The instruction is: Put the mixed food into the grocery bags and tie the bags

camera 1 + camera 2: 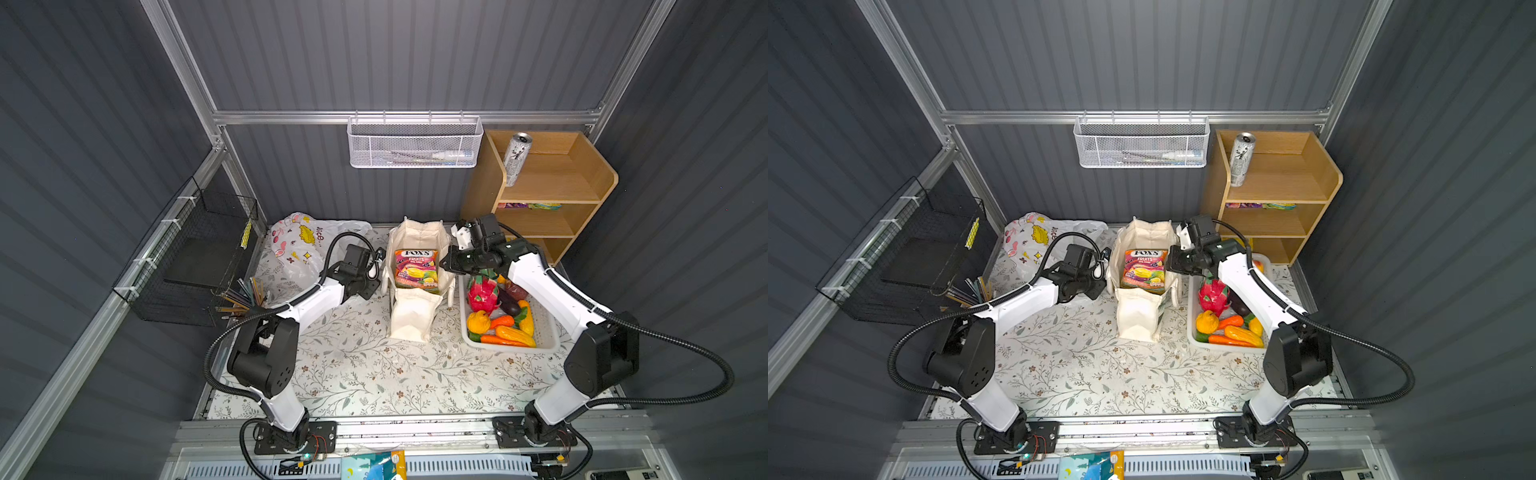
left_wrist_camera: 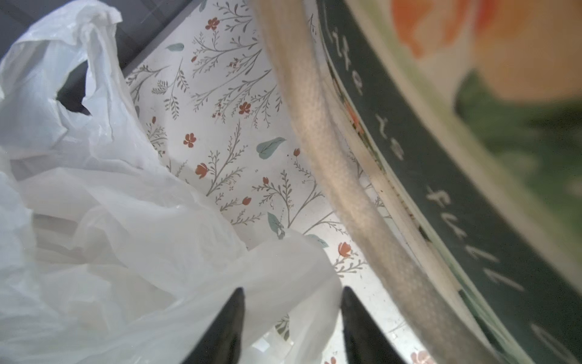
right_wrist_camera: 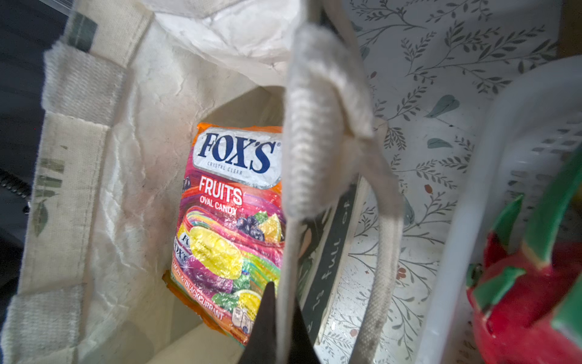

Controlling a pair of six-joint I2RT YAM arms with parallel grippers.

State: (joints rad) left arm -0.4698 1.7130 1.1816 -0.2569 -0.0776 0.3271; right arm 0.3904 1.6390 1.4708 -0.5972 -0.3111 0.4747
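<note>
The cream canvas tote stands open mid-table with a Fox's candy packet inside. My right gripper is shut on the tote's right rim, with cream fabric pinched between its black fingers. The white printed plastic bag lies crumpled at the back left. My left gripper hangs between that bag and the tote. Its jaws stand apart, with plastic film between the tips. A pink dragon fruit, carrots and yellow fruits fill the white basket.
A wooden shelf at the back right holds a silver can on top and snack packets one level down. Coloured pencils stand at the left by a black wire basket. A white mesh basket hangs on the back rail.
</note>
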